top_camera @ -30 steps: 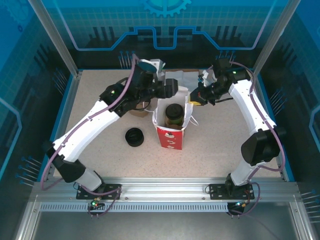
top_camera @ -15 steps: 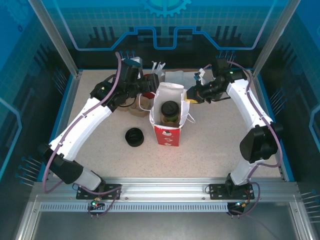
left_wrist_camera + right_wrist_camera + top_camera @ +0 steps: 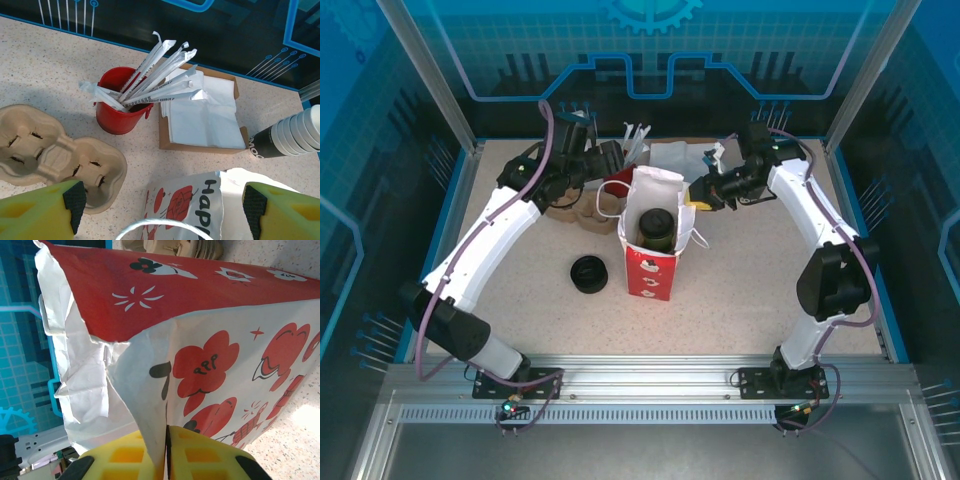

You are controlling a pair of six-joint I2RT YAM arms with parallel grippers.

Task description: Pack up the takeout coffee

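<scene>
Observation, overhead view: the red-and-white paper bag (image 3: 653, 276) is standing upright near the middle of the speckled table (image 3: 750, 290), with its mouth gaping open. The takeout coffee (image 3: 657, 226), a dark olive-brown paper cup with a round black lid, is sitting inside the bag. Its lid is lying below the rim, and some free space is showing between the cup and the bag's right wall.

Right gripper (image 3: 166, 450): its yellow fingers are pressing together on the white torn edge of the bag's mouth, pinching the paper at the bag's right side.

Left gripper (image 3: 162, 204): it is hovering above the far left rim of the bag with its jaws spread wide and nothing between them.

Far side of the table, left wrist view: a red bucket of paper-wrapped straws (image 3: 122, 107) is standing just beside a shallow cardboard tray of white napkins (image 3: 202, 115). A beige moulded-pulp cup carrier (image 3: 55, 155) is lying left of the bag's rim. A stack of lidless dark cups (image 3: 290, 134) is lying on its side at the right.

Clearances, overhead view: a low black ring-shaped piece (image 3: 588, 273) is resting left of the bag, apart from it. Bare table is lying open to the bag's right and along the near edge, while the far side is crowded.
</scene>
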